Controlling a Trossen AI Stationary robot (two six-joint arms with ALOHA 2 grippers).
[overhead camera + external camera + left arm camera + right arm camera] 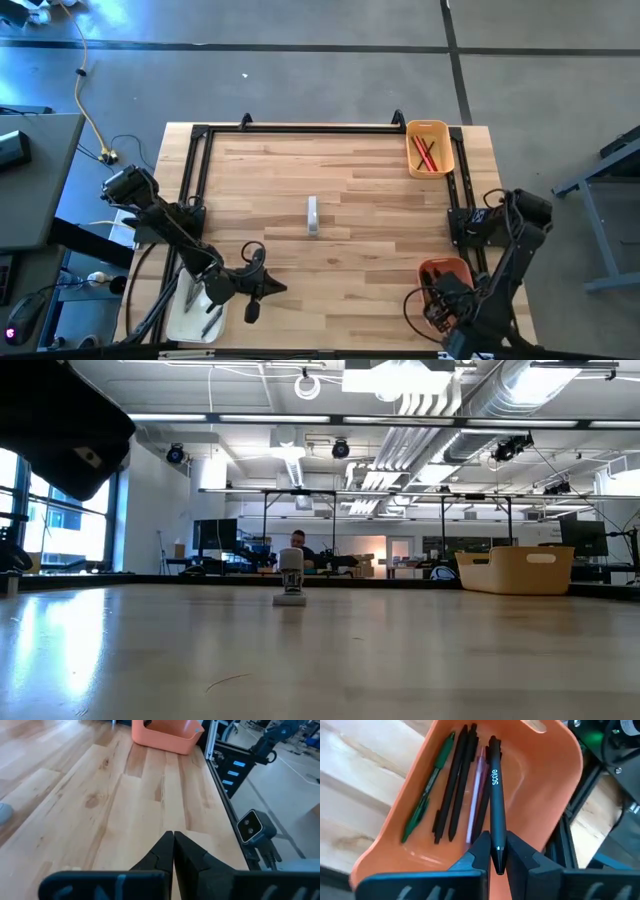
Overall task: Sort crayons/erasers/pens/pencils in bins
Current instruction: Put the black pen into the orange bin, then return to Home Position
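Observation:
My right gripper (497,840) hangs over the orange bin (547,775) at the table's near right, shut on a black pen (496,795). In the bin lie a green pen (427,790), several black pens (457,780) and a pale purple stick. My left gripper (173,836) is shut on nothing and hovers low over the bare wood near the front left (270,287), next to the cream bin (190,318). The yellow-orange bin (430,148) at the far right holds red pencils (426,152). A white eraser (313,215) stands at the table's centre. My right gripper pinches the black pen between its two fingers, close to the pen's near end (498,851). The fingers come steeply from above, and the pen runs on past the fingertips, along them, down into the orange bin. Whether its far end (493,742) touches the pens below, I cannot tell.
A black frame (300,128) runs along the table's far edge and both sides. The eraser (291,585) shows small in the low view, with the yellow-orange bin (515,570) to its right. Bare wood lies between the eraser and the orange bin (165,735).

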